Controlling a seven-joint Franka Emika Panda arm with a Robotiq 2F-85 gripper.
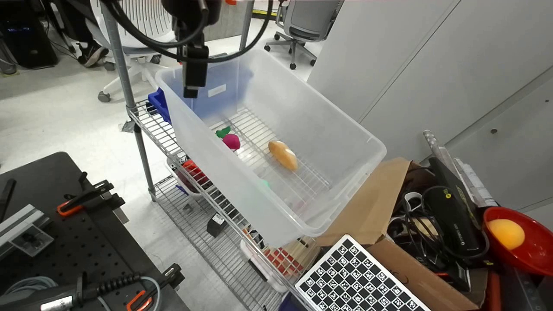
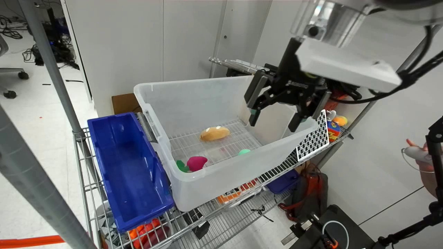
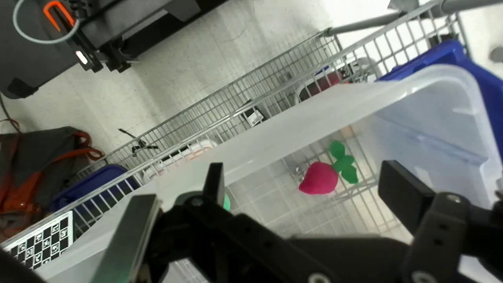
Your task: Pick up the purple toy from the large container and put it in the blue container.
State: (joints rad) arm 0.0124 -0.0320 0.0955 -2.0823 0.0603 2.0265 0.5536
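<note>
In an exterior view, a white label (image 1: 217, 90) shows at an end of the large container (image 1: 311, 125), just beside your fingers (image 1: 195, 71) in the picture, its writing too small to read; the purple toy (image 1: 231, 141) lies inside, below them. In an exterior view, the lettering (image 2: 298, 84) just above your fingers is blurred; they stand spread wide, gripping nothing, with the blue container (image 2: 128, 173) well off to their side. In the wrist view, the purple toy lies beneath, framed between your fingers but apart from both: rounded, magenta, tapering, with green leaves (image 3: 344, 163).
</note>
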